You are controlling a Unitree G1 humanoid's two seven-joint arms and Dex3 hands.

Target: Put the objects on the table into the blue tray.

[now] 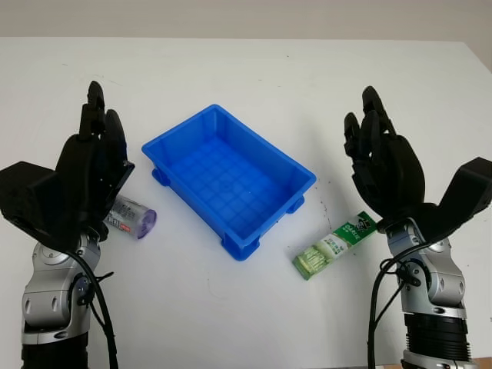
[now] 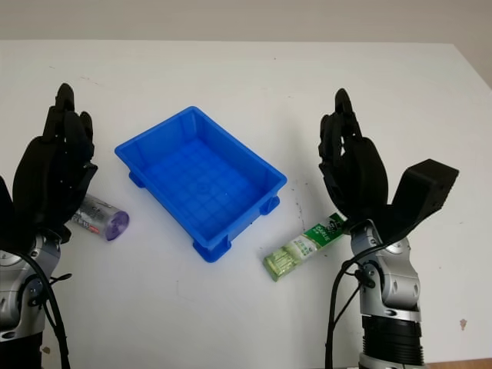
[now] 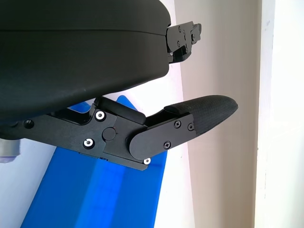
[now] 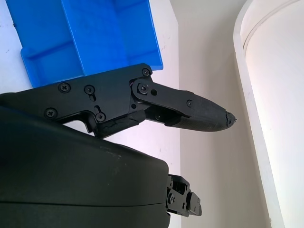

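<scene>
While both arms stand raised from the table (image 1: 231, 307), you have the left hand (image 1: 92, 173) open at 9 o'clock of the blue tray (image 1: 227, 175), holding nothing, just above a small silver-and-purple can (image 1: 132, 217) lying on its side. Your right hand (image 1: 382, 165) is open too, at the tray's 3 o'clock, empty. At the tray's 5 o'clock a green packet (image 1: 335, 244) lies flat, below that hand.
</scene>
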